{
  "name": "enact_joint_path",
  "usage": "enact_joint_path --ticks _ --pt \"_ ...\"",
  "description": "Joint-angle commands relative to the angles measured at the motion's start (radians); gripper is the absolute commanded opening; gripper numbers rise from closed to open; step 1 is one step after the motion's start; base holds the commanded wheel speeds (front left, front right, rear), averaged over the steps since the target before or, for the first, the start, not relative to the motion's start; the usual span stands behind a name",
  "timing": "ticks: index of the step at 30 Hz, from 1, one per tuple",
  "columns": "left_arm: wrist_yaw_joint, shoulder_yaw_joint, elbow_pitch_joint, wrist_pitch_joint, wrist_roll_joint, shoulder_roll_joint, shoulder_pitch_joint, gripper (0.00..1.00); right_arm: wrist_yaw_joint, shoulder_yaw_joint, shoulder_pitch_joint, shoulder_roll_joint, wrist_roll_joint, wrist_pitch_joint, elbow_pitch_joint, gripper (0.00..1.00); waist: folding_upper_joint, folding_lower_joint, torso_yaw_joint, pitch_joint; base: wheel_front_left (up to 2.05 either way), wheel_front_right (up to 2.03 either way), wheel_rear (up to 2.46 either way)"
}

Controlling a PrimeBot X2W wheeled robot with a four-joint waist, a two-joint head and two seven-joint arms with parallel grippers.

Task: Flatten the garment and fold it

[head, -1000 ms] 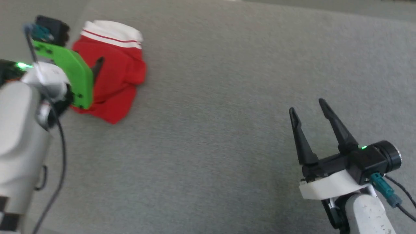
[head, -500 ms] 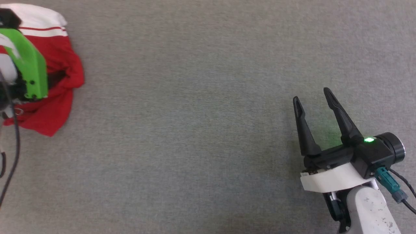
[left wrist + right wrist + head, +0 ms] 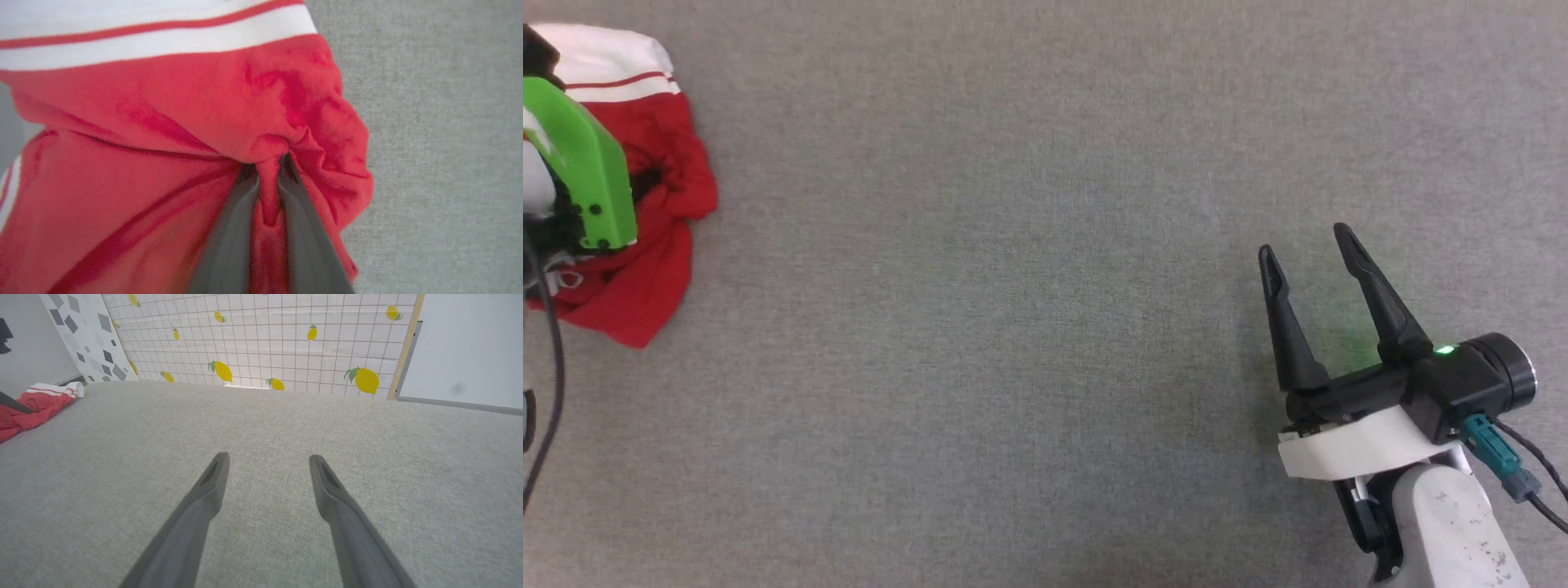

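The left gripper (image 3: 269,163) is clamped on a fold of the garment (image 3: 143,106) at its tips; the right gripper (image 3: 1308,243) stands wide apart.

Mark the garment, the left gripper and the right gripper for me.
garment (image 3: 163,102): left wrist view, red body below the striped trim.
left gripper (image 3: 268,169): left wrist view, between its tips, on the pinched red fold.
right gripper (image 3: 1303,242): head view, open gap between its tips.

The grey cloth-covered desk (image 3: 1045,327) carried the garment (image 3: 637,302), a crumpled red-and-white heap lying near the desk's edge.
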Motion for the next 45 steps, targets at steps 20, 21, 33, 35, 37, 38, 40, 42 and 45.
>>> enact_joint_path --ticks 20,21,33,35,37,38,40,42,45 --pt "0.014 -0.022 -0.282 -0.722 0.148 -0.054 -0.013 0.0 -0.002 -0.043 0.106 0.0 0.027 -0.009 0.041 1.0 0.0 -0.0001 0.007 -0.392 0.0 0.0 0.0" --pt "0.016 -0.037 -0.304 -0.727 0.16 -0.066 -0.005 0.0 -0.002 -0.046 0.108 0.0 0.029 -0.009 0.041 1.0 0.0 -0.0001 0.002 -0.399 0.0 0.0 0.0" --pt "0.059 -0.312 -0.404 -0.718 0.279 -0.287 0.183 0.0 -0.002 -0.067 0.108 0.0 0.054 -0.007 0.026 1.0 0.0 -0.0001 -0.149 -0.394 0.0 0.0 0.0" --pt "0.059 -0.357 -0.366 -0.729 0.282 -0.339 0.227 0.0 -0.002 -0.08 0.106 0.0 0.058 -0.007 0.021 1.0 0.0 -0.0001 -0.179 -0.385 0.0 0.0 0.0" --pt "0.055 -0.404 -0.319 -0.737 0.283 -0.394 0.268 0.0 -0.002 -0.093 0.104 0.0 0.062 -0.007 0.016 1.0 0.0 -0.0001 -0.206 -0.376 0.0 0.0 0.0" --pt "0.053 -0.427 -0.29 -0.742 0.282 -0.423 0.289 0.0 -0.002 -0.099 0.103 0.0 0.064 -0.008 0.014 1.0 0.0 -0.0001 -0.22 -0.371 0.0 0.0 0.0" --pt "0.049 -0.465 -0.239 -0.755 0.289 -0.466 0.319 1.0 -0.002 -0.105 0.102 0.0 0.067 -0.008 0.015 1.0 0.0 -0.0001 -0.24 -0.366 0.0 0.0 0.0" --pt "0.045 -0.492 -0.201 -0.776 0.294 -0.502 0.339 1.0 -0.002 -0.108 0.104 0.0 0.069 -0.008 0.017 1.0 0.0 -0.0001 -0.251 -0.365 0.0 0.0 0.0" --pt "0.04 -0.503 -0.171 -0.819 0.291 -0.536 0.354 1.0 -0.002 -0.115 0.114 0.0 0.069 -0.009 0.022 1.0 0.0 -0.0001 -0.25 -0.374 0.0 0.0 0.0"
